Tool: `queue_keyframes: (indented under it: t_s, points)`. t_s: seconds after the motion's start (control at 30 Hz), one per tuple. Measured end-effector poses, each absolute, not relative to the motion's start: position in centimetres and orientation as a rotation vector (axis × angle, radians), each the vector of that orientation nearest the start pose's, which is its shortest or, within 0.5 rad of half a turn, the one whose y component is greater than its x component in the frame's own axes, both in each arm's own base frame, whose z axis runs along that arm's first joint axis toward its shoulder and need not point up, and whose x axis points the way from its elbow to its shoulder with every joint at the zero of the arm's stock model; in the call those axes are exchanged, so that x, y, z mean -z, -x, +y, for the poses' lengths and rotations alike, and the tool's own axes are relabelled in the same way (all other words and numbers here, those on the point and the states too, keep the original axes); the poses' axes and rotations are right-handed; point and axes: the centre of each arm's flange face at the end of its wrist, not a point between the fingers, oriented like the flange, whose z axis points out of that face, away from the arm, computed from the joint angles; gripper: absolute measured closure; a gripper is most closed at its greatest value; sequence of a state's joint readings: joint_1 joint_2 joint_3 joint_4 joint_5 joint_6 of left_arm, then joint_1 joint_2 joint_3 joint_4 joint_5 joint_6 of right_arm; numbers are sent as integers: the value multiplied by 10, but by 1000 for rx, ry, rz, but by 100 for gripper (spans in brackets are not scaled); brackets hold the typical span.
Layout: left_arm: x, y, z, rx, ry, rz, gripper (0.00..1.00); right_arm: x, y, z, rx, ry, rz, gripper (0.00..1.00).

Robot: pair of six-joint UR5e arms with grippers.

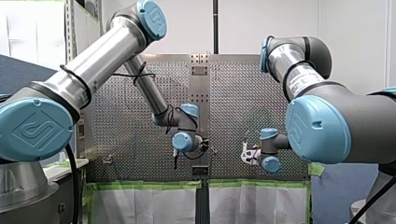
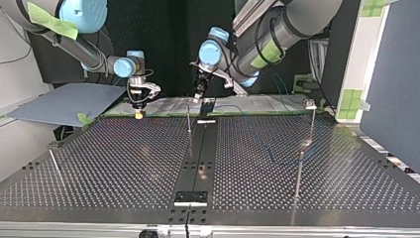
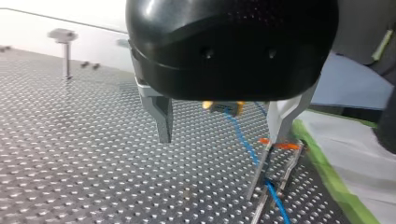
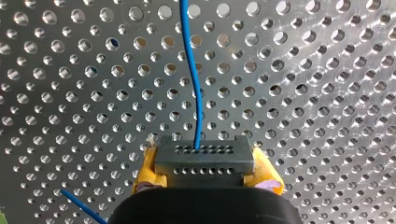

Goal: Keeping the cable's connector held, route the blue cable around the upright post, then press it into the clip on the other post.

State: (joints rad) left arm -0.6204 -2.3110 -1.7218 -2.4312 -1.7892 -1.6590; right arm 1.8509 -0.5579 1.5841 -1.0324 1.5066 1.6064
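My left gripper (image 3: pixel 219 137) hangs with its jaws apart over the blue cable (image 3: pixel 245 142), beside the upright post (image 3: pixel 258 170) near the tabletop's (image 3: pixel 70 140) arm-side edge. My right gripper (image 4: pixel 205 181) clamps the connector (image 4: pixel 204 154). I'd pinch the cable low, then sweep around the post, keeping slack so the connector isn't tugged.

From here I see the perforated surface (image 2: pixel 124 158) with a black strip (image 2: pixel 200 153) down its middle. Green tape (image 1: pixel 140 185) edges white sheeting (image 1: pixel 140 205), and a grey-blue board (image 2: pixel 64 101) lies at the top view's left.
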Motion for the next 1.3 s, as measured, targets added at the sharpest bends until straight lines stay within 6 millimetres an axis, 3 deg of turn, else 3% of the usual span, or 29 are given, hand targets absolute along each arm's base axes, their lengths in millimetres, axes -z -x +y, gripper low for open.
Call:
queue_keyframes:
  t_s: [0.33,1.3]
  points:
    - [-80,-402,-422,363,-222,1789,0,47,-317,-599,-1486,-1442,-1054,100]
    - [-132,-323,-358,357,-195,1830,0,51,-310,-599,-1446,-1471,-1073,100]
